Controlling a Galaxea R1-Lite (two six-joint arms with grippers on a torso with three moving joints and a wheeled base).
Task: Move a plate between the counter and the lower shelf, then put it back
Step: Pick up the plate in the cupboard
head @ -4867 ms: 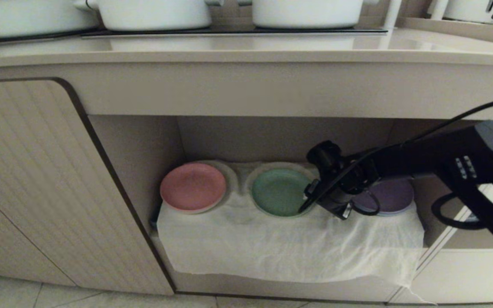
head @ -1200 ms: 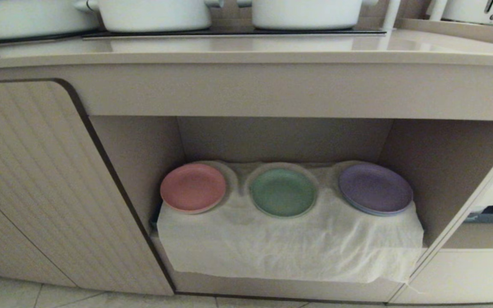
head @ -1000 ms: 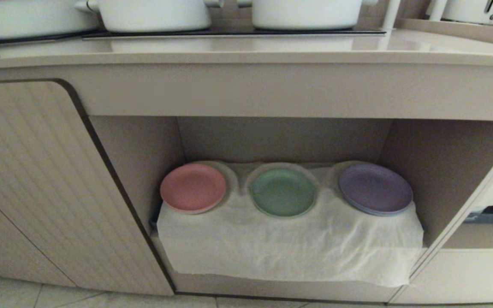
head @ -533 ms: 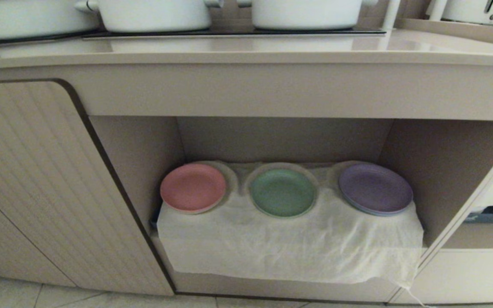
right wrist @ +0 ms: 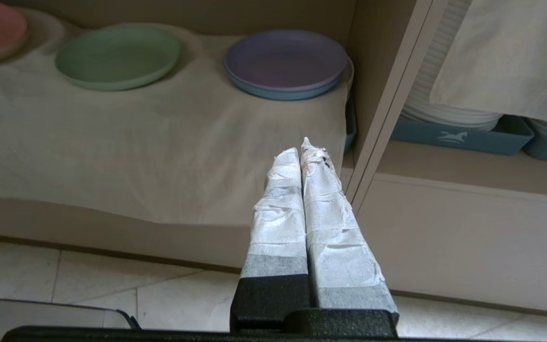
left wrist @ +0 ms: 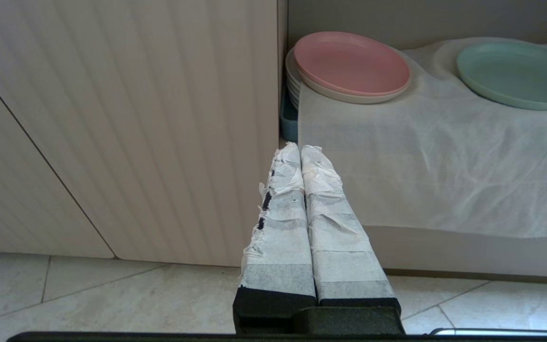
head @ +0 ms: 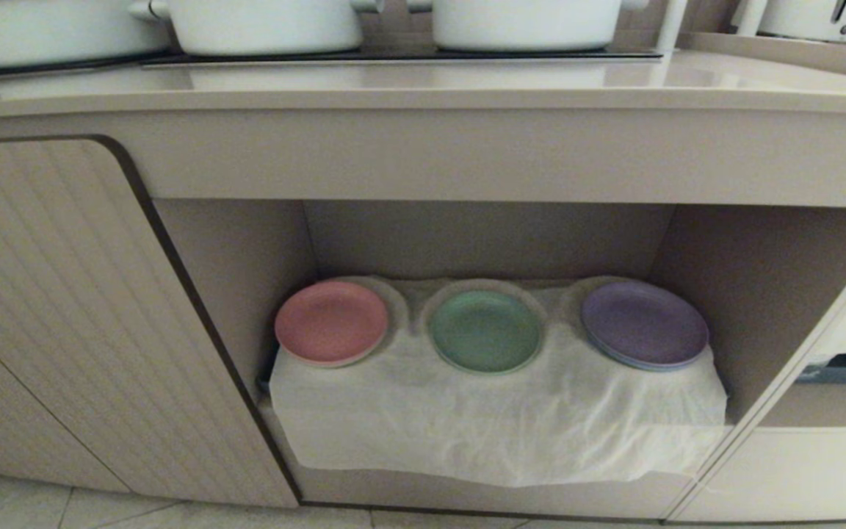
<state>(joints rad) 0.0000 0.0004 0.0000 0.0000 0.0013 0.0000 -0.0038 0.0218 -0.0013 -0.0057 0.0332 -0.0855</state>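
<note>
While neither arm shows in the head view, the plate [head: 486, 330] lies flat on the lower shelf [head: 496, 419], between a pink plate [head: 331, 322] and a purple plate [head: 643, 323]. The left gripper [left wrist: 300, 151] and right gripper [right wrist: 303, 151] hang low outside the shelf, fingers pressed together, empty. The counter [head: 423, 88] is cut off above.

Left gripper [left wrist: 300, 148]: taped fingers pressed together, empty, held low, pointing level. Right gripper [right wrist: 300, 145]: same pose, fingers together, empty. Neither arm shows in head view.

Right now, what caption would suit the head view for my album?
Pink plate, mint-green plate and purple plate rest in a row on the cloth-draped lower shelf beneath the counter.
</note>
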